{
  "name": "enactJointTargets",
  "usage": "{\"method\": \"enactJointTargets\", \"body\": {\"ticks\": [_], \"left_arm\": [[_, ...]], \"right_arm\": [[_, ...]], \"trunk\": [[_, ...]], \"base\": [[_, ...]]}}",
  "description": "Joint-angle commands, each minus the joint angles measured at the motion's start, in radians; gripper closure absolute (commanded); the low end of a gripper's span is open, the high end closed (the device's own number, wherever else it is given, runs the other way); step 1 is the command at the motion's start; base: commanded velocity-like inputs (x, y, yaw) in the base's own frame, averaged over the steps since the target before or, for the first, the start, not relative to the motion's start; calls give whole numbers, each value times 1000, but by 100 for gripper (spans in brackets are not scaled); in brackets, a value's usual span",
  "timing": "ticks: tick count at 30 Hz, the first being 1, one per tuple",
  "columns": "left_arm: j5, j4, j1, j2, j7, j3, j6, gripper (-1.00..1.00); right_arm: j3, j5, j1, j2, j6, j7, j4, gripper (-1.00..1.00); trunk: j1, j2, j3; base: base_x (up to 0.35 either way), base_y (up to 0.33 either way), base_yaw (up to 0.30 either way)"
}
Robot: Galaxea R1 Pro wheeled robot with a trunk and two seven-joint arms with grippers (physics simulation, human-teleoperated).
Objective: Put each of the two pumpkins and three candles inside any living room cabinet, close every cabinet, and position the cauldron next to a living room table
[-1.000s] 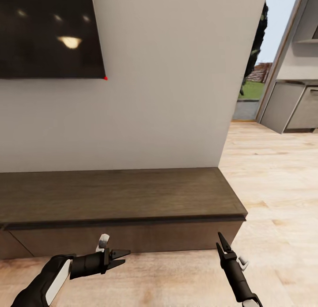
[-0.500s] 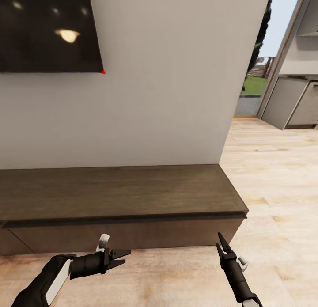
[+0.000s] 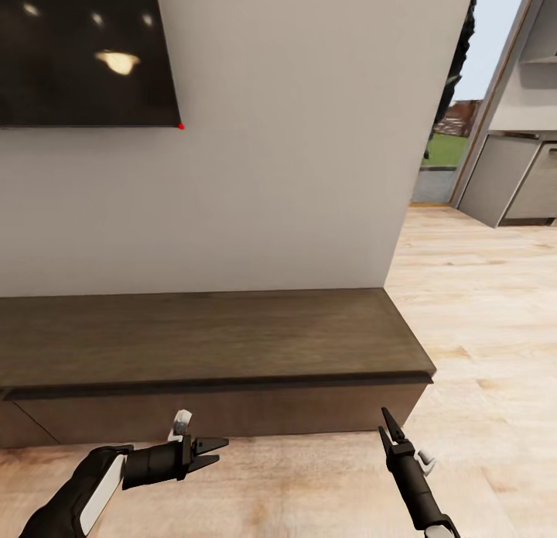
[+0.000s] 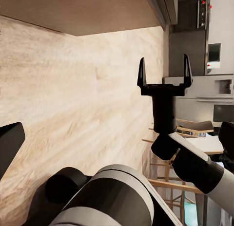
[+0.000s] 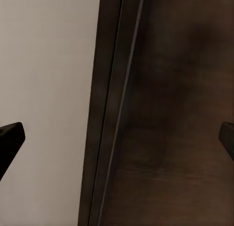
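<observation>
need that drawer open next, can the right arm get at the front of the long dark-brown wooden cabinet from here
Probably yes: the right end effector, open, hovers just before the long dark-brown wooden cabinet, whose front is shut, with only bare pale wooden floor between.

Cabinet (image 3: 193, 344) cut off at left edge

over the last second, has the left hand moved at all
No. The left hand sits at the same spot in front of the cabinet; the slight early shift of wall and cabinet was the camera moving.
</observation>
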State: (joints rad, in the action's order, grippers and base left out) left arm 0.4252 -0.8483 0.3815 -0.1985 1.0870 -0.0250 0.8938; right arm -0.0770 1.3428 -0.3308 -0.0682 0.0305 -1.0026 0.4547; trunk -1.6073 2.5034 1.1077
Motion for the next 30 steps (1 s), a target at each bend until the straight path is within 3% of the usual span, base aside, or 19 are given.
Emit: {"method": "enactJointTargets", "body": {"ticks": [1,30], "left_arm": [[5,0,0,-1,0,-3,5,-100],[3,0,0,5,-1,-3,5,-100]], "right_arm": [[2,7,-1,0,3,-4,-1,-100],[1,7,-1,1,3,-4,-1,-100]], "trunk": [[0,0,1],[0,0,1]], "base": [[109,0,0],[86,0,0]]}}
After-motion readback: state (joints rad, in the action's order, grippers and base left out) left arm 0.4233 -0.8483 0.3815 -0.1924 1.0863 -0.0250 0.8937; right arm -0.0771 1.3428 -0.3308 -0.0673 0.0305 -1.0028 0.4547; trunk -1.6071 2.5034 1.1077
